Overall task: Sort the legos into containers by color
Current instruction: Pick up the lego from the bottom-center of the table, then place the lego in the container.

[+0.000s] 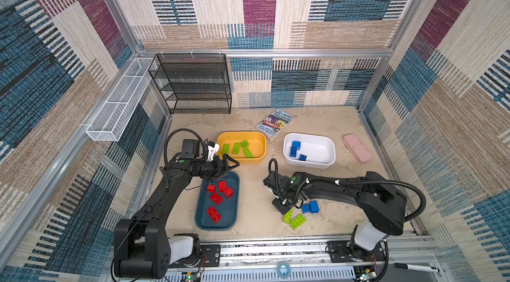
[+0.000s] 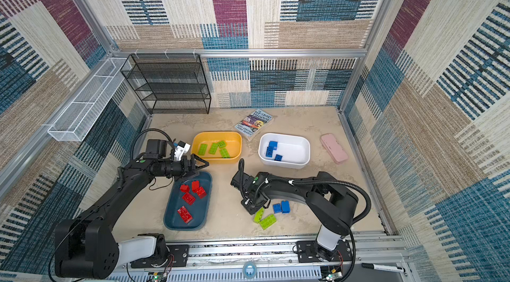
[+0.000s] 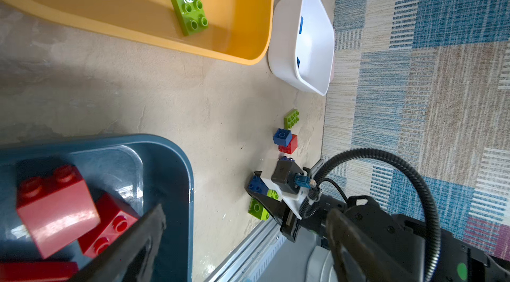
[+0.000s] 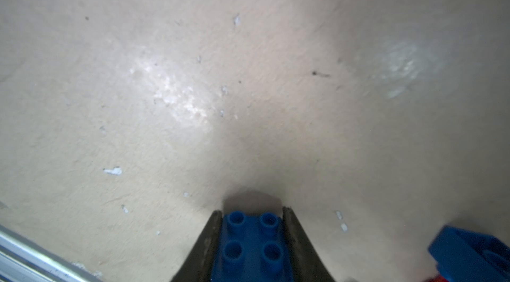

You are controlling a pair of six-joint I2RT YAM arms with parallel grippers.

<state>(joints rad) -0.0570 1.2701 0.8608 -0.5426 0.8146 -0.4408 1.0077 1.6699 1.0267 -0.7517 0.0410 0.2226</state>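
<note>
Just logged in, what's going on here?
The right gripper is shut on a blue studded plastic brick, low over the beige tabletop. The left gripper hangs open over the dark teal plastic bin of red bricks. Green bricks lie in the yellow bin, blue ones in the white bin; others lie loose.
</note>
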